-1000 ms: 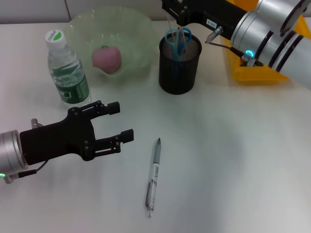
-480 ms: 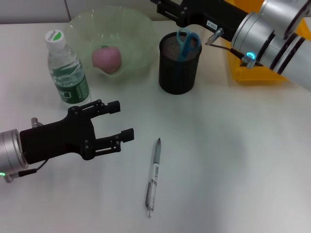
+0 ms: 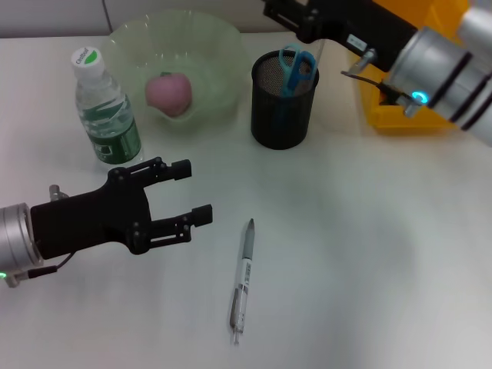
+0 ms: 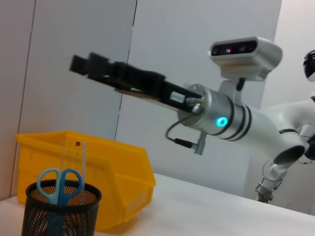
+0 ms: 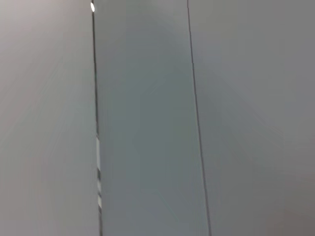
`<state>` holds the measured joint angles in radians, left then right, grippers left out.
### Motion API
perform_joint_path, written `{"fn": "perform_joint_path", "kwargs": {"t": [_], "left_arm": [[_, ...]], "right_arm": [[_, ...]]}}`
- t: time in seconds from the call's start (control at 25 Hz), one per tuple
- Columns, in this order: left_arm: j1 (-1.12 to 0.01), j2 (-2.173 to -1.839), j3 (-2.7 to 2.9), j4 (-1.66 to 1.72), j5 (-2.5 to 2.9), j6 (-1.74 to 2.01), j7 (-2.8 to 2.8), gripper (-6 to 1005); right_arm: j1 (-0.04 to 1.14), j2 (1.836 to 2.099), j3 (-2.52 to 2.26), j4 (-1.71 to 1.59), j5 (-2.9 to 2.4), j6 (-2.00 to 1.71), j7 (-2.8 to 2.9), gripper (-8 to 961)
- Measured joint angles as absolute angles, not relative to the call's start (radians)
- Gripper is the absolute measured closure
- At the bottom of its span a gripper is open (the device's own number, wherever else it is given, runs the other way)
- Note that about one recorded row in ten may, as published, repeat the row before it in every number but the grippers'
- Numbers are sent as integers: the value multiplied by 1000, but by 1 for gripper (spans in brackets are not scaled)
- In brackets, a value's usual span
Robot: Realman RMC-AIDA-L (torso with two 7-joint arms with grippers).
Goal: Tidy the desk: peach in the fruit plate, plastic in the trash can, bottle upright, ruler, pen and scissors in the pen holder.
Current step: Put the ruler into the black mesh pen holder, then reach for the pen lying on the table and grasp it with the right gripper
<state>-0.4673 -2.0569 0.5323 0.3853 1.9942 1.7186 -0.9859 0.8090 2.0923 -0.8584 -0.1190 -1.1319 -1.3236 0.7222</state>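
The grey pen (image 3: pixel 243 277) lies on the white table, just right of my left gripper (image 3: pixel 192 191), which hovers open and empty. The black mesh pen holder (image 3: pixel 284 108) (image 4: pixel 59 214) holds the blue-handled scissors (image 3: pixel 297 64) (image 4: pixel 59 180) and the clear ruler (image 4: pixel 78 158). My right gripper (image 3: pixel 278 9) (image 4: pixel 91 64) hangs in the air behind and above the holder, apart from it. The pink peach (image 3: pixel 169 93) rests in the green fruit plate (image 3: pixel 225 48). The bottle (image 3: pixel 106 109) stands upright beside the plate. A yellow trash can (image 3: pixel 403 120) (image 4: pixel 123 179) stands at the right. Some plastic shows.
My right arm (image 3: pixel 438 65) reaches across above the yellow can. Bare table spreads right of the pen and in front of the holder. The right wrist view shows only a grey wall.
The scissors dropped into the pen holder and lean on its rim. My right gripper rose off the holder and drew back to the right. The left arm stayed still.
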Motion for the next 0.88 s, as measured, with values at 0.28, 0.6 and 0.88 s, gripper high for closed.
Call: {"fn": "perform_joint_path", "kwargs": {"t": [0.28, 0.6, 0.88], "left_arm": [[-487, -2057, 531, 388, 1994, 1713, -983, 202], [-509, -2056, 523, 389, 1993, 1702, -976, 202], [-514, -2054, 523, 390, 1968, 1704, -976, 202]], "right_arm": [[641, 2085, -867, -186, -1134, -1604, 810, 281], [535, 2082, -885, -232, -1187, -1708, 847, 282], [519, 2070, -885, -274, -1343, -1681, 930, 281]]}}
